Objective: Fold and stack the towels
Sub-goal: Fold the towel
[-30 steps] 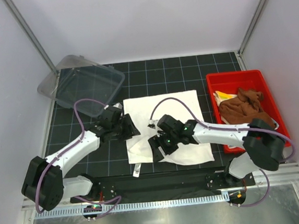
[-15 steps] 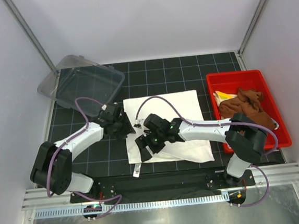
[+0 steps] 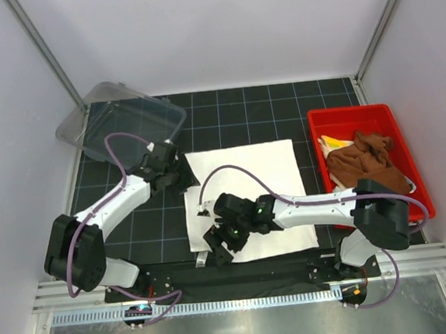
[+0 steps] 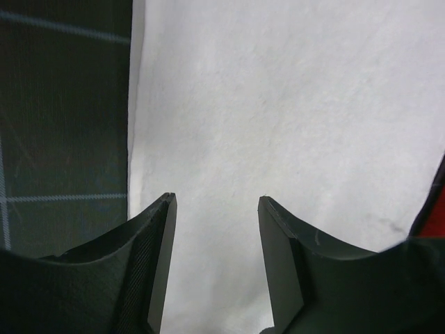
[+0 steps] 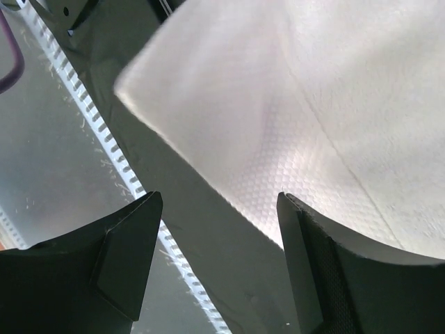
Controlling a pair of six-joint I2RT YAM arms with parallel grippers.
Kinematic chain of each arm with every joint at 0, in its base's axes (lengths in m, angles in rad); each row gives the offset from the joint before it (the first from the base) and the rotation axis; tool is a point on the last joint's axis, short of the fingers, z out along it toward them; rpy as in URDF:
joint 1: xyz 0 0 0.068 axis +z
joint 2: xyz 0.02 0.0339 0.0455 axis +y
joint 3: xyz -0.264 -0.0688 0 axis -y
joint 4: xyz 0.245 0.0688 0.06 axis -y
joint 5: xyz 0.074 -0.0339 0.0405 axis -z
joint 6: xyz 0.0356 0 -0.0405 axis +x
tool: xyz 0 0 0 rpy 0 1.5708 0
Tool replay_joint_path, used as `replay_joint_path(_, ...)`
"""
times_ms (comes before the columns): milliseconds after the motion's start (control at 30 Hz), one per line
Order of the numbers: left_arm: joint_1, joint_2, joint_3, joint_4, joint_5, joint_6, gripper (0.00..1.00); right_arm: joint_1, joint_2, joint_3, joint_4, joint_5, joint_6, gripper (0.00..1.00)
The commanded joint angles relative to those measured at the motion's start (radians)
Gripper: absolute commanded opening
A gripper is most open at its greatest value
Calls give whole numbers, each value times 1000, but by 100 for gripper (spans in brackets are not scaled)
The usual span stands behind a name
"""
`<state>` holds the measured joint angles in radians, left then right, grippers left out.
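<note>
Two claws, both mine, both spread and holding nothing. My left gripper [image 3: 180, 173] hangs over the 10 o'clock corner of the cream-white towel [image 3: 260, 183], which lies flat on the black grid mat [image 3: 226, 108]. My right gripper [image 3: 216, 244] hangs over its 7 o'clock corner. At 3 o'clock, the red bin [image 3: 349, 112] holds the rust-brown towel [image 3: 363, 162] and the yellow towel [image 3: 332, 142].
</note>
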<state>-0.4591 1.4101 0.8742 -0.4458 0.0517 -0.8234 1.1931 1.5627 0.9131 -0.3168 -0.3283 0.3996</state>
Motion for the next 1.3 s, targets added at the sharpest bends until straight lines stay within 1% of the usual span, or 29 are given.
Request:
replay_joint_path(0,39,-42,104,-2,-29,69,55,-1,-91,16,-17,44,2,75)
replay_joint_path(67,71,-27,138,-13,-20,89,56,0,-102,41,-37,57,-5,75)
replay_joint_path(100,79,-4,167,-22,-10,98,55,-4,-107,55,-85,96,-11,74)
replay_joint_path(167,95,18,189,-30,-9,119,56,-24,-119,95,-117,145,-15,72)
replay_joint_path(200,111,45,209,-28,-10,125,56,-86,-130,102,-136,176,1,71)
replay_joint_path(300,134,108,252,-25,-15,155,55,-263,-164,125,-154,176,41,69)
replay_joint_path(333,137,125,262,-15,-16,167,55,-397,-170,145,-162,187,38,67)
replay_joint_path(400,137,153,282,8,-6,202,55,-528,-155,174,-186,183,18,65)
replay_joint_path(433,135,183,301,30,-1,211,54,-626,-139,222,-200,184,4,64)
replay_joint_path(533,137,237,333,21,-10,228,53,-757,-43,329,-266,163,-57,58)
replay_joint_path(567,137,248,344,19,-18,230,52,-836,3,348,-271,157,-67,56)
replay_joint_path(667,135,283,345,41,-42,240,52,-952,84,401,-255,112,-85,52)
replay_joint_path(733,135,309,353,50,-42,256,51,-987,134,447,-254,104,-117,50)
replay_joint_path(767,135,334,359,50,-74,270,50,-1000,160,469,-264,103,-133,50)
replay_joint_path(800,137,348,371,52,-75,277,50,-1023,213,493,-295,116,-148,50)
replay_joint_path(833,135,354,376,62,-70,291,50,-1030,235,532,-306,118,-172,50)
replay_joint_path(933,137,369,382,82,-61,302,50,-1063,296,579,-330,129,-197,51)
replay_joint_path(1067,137,386,382,91,-75,314,50,-1093,338,599,-341,107,-220,51)
replay_joint_path(1167,137,395,362,113,-55,328,50,-1095,350,584,-349,112,-235,52)
replay_joint_path(1200,137,397,358,120,-26,332,50,-1095,350,577,-347,117,-237,53)
replay_joint_path(1267,137,405,353,127,-35,336,51,-1096,353,563,-340,118,-235,54)
